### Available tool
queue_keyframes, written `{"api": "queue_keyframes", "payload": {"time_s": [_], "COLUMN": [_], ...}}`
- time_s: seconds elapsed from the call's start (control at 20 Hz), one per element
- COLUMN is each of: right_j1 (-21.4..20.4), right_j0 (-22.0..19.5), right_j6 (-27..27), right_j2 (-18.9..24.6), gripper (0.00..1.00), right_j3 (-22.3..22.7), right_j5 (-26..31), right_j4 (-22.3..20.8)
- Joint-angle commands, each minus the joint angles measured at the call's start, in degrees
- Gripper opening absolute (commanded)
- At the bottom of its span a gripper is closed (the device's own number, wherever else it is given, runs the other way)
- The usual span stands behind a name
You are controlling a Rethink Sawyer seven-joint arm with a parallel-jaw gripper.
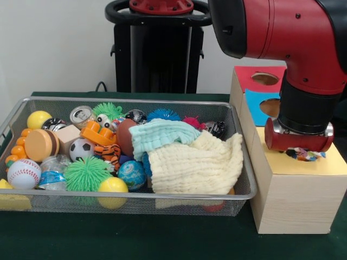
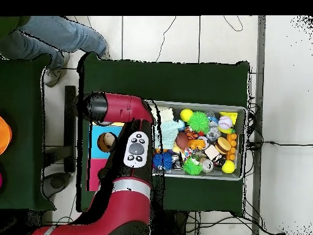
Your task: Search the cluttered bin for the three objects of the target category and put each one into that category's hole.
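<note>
colourful crinkly object (image 1: 303,154) under the end effector (image 1: 301,150) over the wooden box's (image 1: 295,200) yellow top, grip state unclear; no legible writing

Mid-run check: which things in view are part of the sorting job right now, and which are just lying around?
In the job:
- wire bin of mixed toys
- wooden box with holes in its coloured top
- gripper over the box's yellow section, a small multicoloured item beneath it
- cream cloth and mint cloth covering toys

Lying about:
- person's legs beside the table
- floor cables
</note>
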Motion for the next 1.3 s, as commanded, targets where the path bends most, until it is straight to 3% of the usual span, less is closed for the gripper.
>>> {"api": "queue_keyframes", "payload": {"time_s": [0.05, 0.6, 0.7, 0.9, 1.05, 1.3], "right_j1": [-1.01, -1.57, 2.53, 0.19, -3.87, -3.63], "right_j0": [-2.57, -1.76, -2.33, -4.27, -5.68, -7.22], "right_j6": [10.62, 11.34, 11.34, 7.25, 3.78, 0.92], "right_j2": [0.25, -0.05, 0.04, 1.56, 2.67, 3.35], "gripper": [1.0, 1.0, 1.0, 1.0, 1.0, 1.0], "right_j3": [6.51, 4.84, 1.33, 2.76, 7.08, 5.85], "right_j5": [6.39, 7.99, 6.35, 6.78, 6.03, 6.55], "right_j4": [-0.42, -0.19, -0.47, -1.04, -1.64, -3.21]}}
